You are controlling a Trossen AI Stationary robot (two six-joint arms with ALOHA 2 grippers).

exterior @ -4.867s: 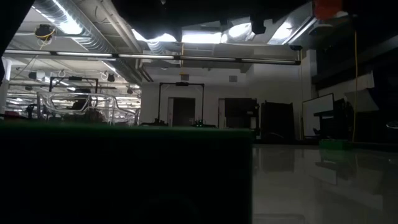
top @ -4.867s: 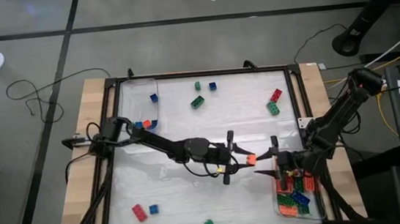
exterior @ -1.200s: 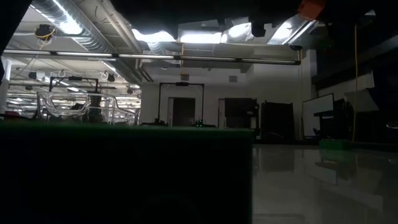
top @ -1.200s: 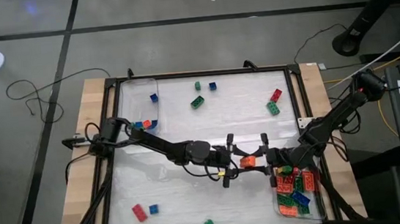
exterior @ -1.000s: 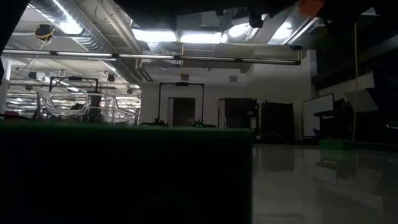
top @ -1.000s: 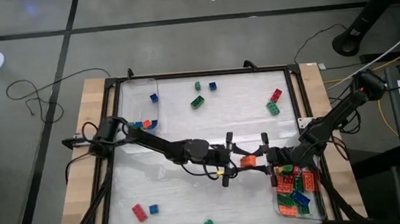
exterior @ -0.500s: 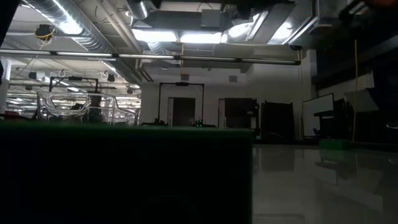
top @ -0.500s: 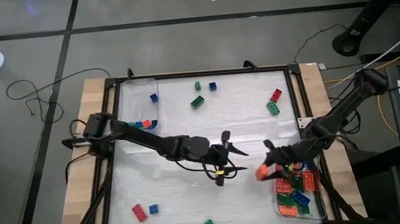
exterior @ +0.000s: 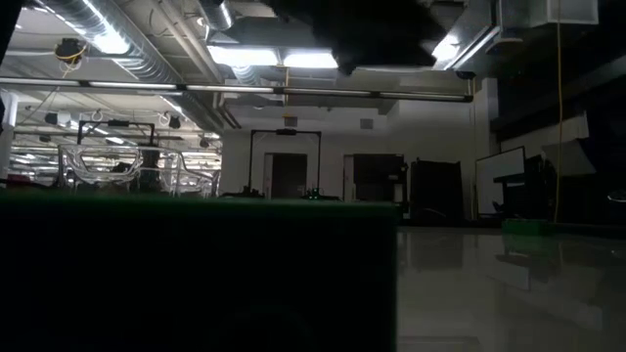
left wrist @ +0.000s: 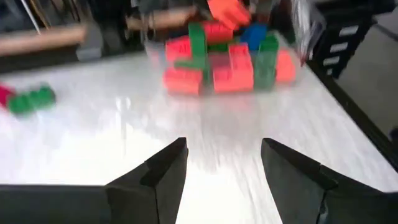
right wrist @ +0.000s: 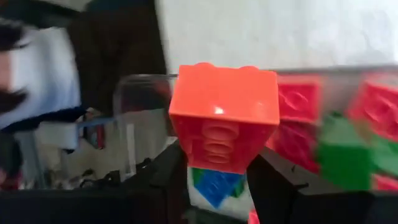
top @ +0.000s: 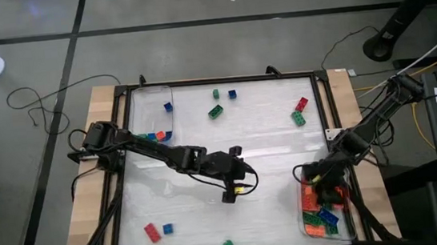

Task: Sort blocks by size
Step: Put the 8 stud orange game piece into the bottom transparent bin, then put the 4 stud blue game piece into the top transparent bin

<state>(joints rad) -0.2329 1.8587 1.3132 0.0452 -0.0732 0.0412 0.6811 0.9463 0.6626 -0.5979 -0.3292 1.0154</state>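
The right tool [right wrist: 214, 171] grips a small orange studded plastic brick [right wrist: 224, 115], apparently directly above the clear plastic tray [top: 305, 225] of bricks at the counter's near-right corner. The left tool [left wrist: 221, 162] stands open, empty, mid-counter.

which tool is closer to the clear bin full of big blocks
Right. The right tool holds an orange block over the clear bin at the table's near right corner. The left tool is open and empty near the table's middle, well left of the bin.
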